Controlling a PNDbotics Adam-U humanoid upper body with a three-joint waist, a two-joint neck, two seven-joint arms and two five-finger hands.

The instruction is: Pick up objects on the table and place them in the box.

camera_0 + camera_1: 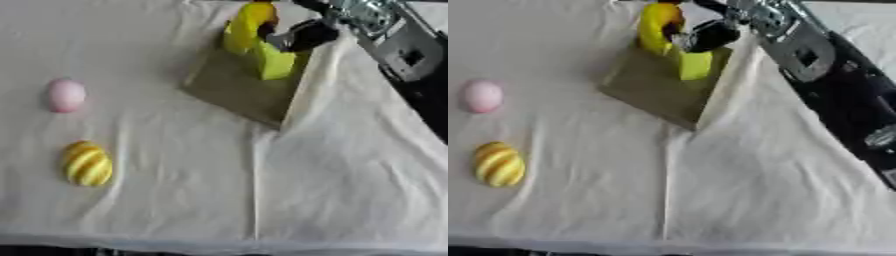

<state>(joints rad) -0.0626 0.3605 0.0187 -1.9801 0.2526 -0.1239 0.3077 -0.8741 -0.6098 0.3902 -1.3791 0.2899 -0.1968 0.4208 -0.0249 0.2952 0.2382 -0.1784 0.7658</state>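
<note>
On a white-draped table (262, 200), the open cardboard box (236, 92) already holds a yellow toy (254, 40), which the right hand (302, 35) reaches over, its fingers' state unclear. A striped yellow egg (87, 163) and pink egg (66, 95) lie well apart at left; either could roll if nudged.

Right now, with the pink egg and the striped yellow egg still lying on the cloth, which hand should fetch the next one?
Probably the left, though it shows in neither view. The pink egg and striped yellow egg lie at the table's left side, while the right hand is busy over the brown box with a yellow object.
</note>
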